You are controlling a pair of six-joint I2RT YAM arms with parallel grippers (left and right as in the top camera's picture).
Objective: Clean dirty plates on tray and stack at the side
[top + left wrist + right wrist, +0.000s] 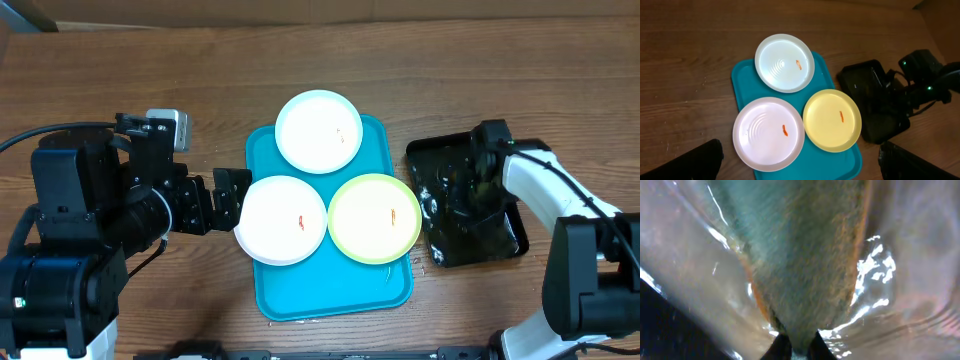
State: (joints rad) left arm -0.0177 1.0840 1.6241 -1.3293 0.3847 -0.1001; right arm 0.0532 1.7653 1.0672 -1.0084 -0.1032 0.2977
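Observation:
Three plates lie on the turquoise tray: a white plate at the back, a white plate at front left and a yellow-green rimmed plate at front right. Each has a small red-orange smear. My left gripper is open, just left of the front left white plate. My right gripper is down in the black tray, shut on a grey-green sponge with an orange edge, over wet glossy plastic.
The black tray stands right of the turquoise tray, close to its edge. The right arm reaches over it. Bare wooden table lies behind and left of the trays.

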